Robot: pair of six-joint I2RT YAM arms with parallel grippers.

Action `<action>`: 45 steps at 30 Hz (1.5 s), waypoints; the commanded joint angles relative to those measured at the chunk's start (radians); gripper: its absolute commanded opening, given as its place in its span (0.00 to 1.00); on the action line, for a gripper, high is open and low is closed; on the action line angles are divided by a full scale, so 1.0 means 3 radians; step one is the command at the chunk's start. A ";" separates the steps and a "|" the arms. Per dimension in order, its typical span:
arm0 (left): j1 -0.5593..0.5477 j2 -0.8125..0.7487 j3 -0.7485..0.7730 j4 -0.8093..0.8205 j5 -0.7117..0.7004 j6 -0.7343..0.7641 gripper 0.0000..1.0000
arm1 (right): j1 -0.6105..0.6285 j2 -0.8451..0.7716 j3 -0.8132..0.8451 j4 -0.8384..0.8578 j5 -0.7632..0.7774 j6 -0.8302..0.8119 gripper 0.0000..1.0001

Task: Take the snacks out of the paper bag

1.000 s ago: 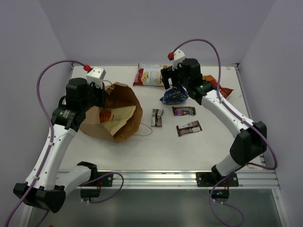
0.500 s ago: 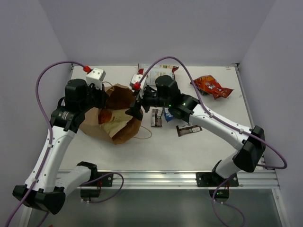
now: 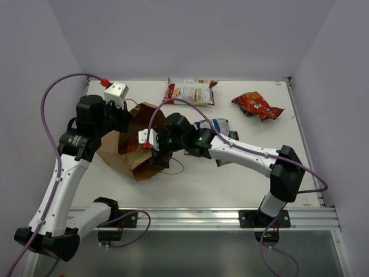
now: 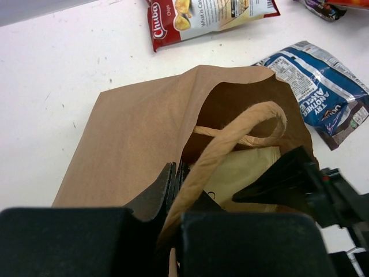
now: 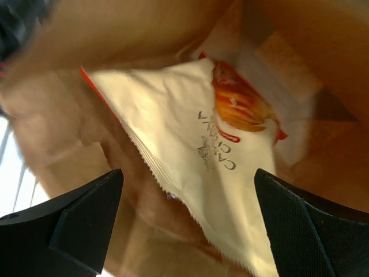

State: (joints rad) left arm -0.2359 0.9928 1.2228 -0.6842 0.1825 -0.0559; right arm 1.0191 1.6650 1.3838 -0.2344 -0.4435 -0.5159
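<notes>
Swung over within the last second from the upper middle of the top view to left of centre, putting the right gripper (image 3: 151, 151) into the mouth of the brown kraft paper bag (image 3: 115, 153), with jaws spread wide and holding nothing; left behind near the centre, the blue-white crinkly packet (image 3: 214, 124). No change at the left gripper (image 4: 176, 184): clamped tight on the near rim of the bag, beside the twisted paper handle (image 4: 242, 124), keeping the mouth propped open. Inside, in the right wrist view, seen between the two black fingertips (image 5: 86, 213): cream-white crinkly packet with orange-red print (image 5: 190, 144), resting against the lower wall of the bag. Judged to lie with its long axis on a diagonal, from the upper left to the lower right of that view, serrated seal edge turned to the lower left, printed face towards the camera. As for the bag, lying tilted on the table with mouth turned up and to the right of the top view; long axis hard to tell, because of the crumpling. To do this step well: go a little deeper, straddle the packet across its narrow width rather than along the diagonal, close on foil only and not on brown paper, then draw out along the line of the mouth while holding the rim firmly, so as not to drag the whole bag.
</notes>
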 commanded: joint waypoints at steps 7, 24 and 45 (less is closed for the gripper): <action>-0.0001 -0.0006 0.0183 0.0041 0.0230 0.0089 0.00 | 0.0187 0.0519 0.0377 -0.0221 0.0231 -0.0423 0.89; -0.0001 0.0040 -0.0144 0.0123 -0.0388 0.0053 0.00 | 0.0192 -0.0594 0.0409 -0.0318 0.0322 -0.0392 0.00; 0.0004 0.0541 -0.0211 0.0215 -0.1442 -0.0192 0.00 | -0.1019 -0.1470 0.0597 -0.0272 0.0899 0.0247 0.00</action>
State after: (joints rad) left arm -0.2367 1.1538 1.1164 -0.6453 -0.1890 -0.0788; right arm 0.7441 1.1999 1.4994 -0.3885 -0.2352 -0.4873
